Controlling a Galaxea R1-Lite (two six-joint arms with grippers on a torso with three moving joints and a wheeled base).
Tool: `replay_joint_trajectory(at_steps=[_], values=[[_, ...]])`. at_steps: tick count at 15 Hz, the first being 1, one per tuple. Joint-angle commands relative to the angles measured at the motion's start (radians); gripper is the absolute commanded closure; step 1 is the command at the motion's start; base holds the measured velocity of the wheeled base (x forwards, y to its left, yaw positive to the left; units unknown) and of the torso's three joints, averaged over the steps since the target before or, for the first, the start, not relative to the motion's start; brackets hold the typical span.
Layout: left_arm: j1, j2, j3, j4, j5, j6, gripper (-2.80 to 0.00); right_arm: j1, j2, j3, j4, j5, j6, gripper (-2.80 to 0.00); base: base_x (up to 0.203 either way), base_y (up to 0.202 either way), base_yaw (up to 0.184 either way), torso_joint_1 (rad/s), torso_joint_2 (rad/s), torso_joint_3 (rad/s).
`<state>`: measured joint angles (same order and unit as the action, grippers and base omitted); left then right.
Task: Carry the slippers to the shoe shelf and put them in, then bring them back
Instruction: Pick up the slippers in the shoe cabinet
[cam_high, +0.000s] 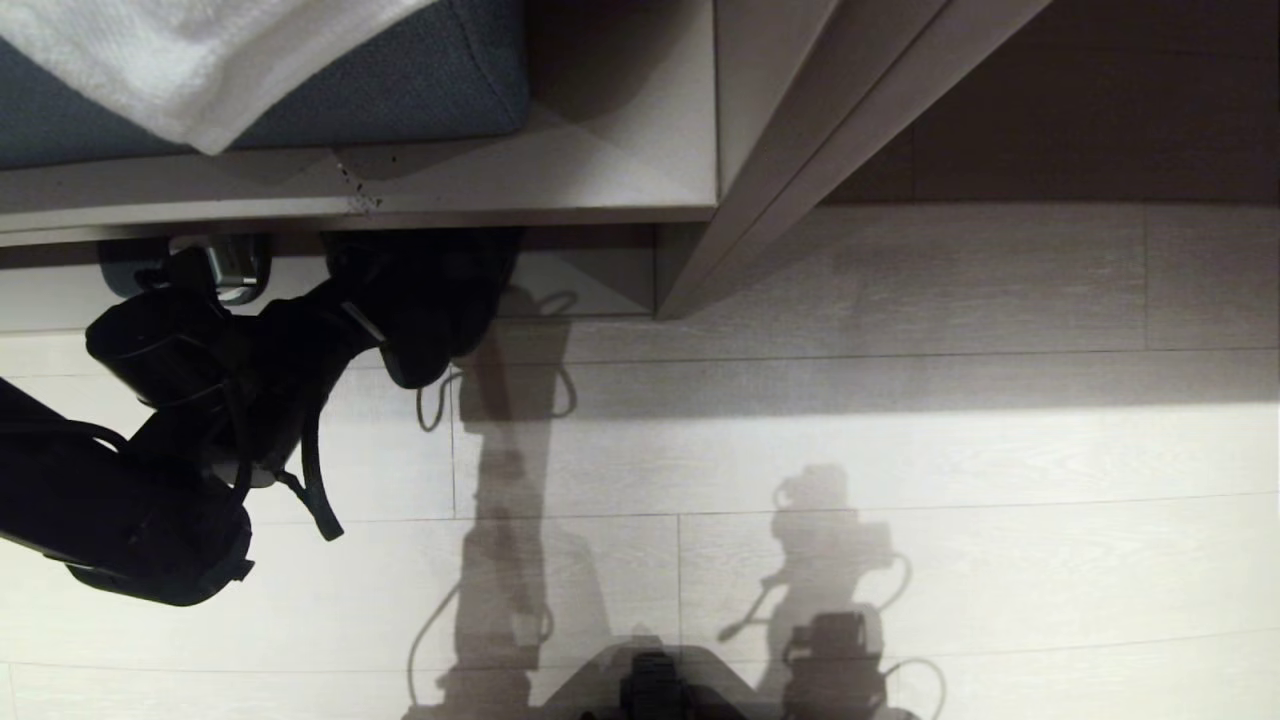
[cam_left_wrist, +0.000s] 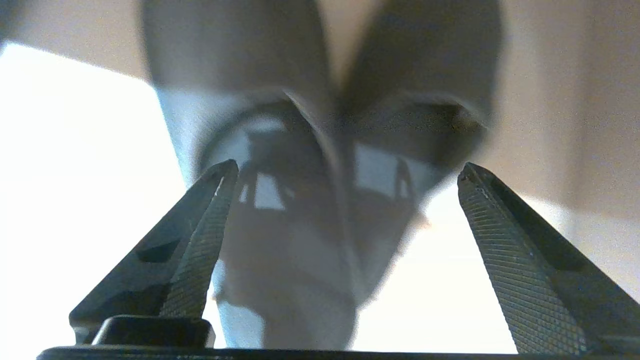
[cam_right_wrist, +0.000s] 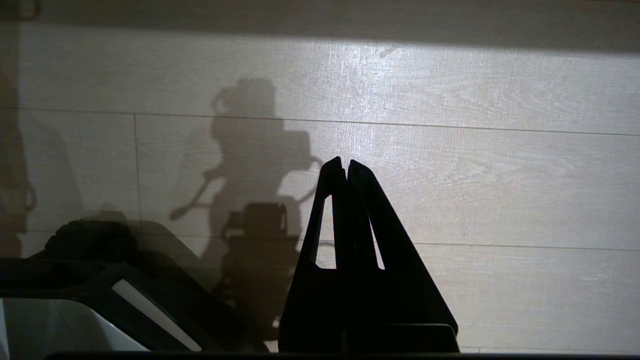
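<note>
left gripper spread wide at the mouth of the shoe shelf

left gripper (cam_left_wrist: 347, 170) stands with its two ribbed fingers (cam_left_wrist: 200, 250) far apart, and nothing is pinched between them. in the left wrist view the slippers (cam_left_wrist: 320, 150) lie just beyond the fingertips, side by side and touching along their inner edges, heels toward the camera (the picture is blurred, so their exact footing is hard to read). whether a fingertip touches the fabric cannot be told.

from the head view the left arm (cam_high: 150, 480) reaches in from the robot's left and low toward the shoe shelf (cam_high: 590, 275), the shallow cubby of pale wood-grain board under the bench. the dark mass of the slippers (cam_high: 440, 300) sits at the cubby's front edge, partly under the bench top and partly out over the floor (cam_high: 900, 450); the wrist hides their near side. above the cubby a blue cushion (cam_high: 400, 80) rests on the bench, with a white towel (cam_high: 200, 60) draped over it.

right gripper (cam_right_wrist: 346, 167) hangs over bare pale floorboards well away from the shelf, its fingers pressed together, holding nothing. shadows of the robot fall across the boards.
</note>
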<state>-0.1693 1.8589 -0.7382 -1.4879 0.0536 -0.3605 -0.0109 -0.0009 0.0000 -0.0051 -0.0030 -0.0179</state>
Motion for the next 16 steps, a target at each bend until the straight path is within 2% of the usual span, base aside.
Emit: replay_joint_trajectory(at_steps=[1, 3, 6, 16], values=[[-0.011, -0.039, 0.046, -0.011, -0.025, -0.016, -2.80, 0.000, -0.039, 0.040, -0.001, 0.000, -0.001, 0.00, 0.000, 0.000, 0.000, 0.000, 0.00, 0.000], [-0.022, -0.026, 0.083, -0.015, -0.060, -0.028, -2.80, 0.000, -0.039, 0.040, -0.001, 0.000, -0.001, 0.00, 0.000, 0.000, 0.000, 0.000, 0.00, 0.000], [-0.024, 0.000, 0.086, -0.009, -0.070, -0.032, -2.80, 0.000, -0.039, 0.040, -0.001, 0.000, -0.001, 0.00, 0.000, 0.000, 0.000, 0.000, 0.00, 0.000], [-0.039, 0.143, -0.036, -0.042, -0.067, -0.059, -2.80, 0.000, -0.039, 0.040, -0.001, 0.000, -0.001, 0.00, 0.000, 0.000, 0.000, 0.000, 0.00, 0.000]])
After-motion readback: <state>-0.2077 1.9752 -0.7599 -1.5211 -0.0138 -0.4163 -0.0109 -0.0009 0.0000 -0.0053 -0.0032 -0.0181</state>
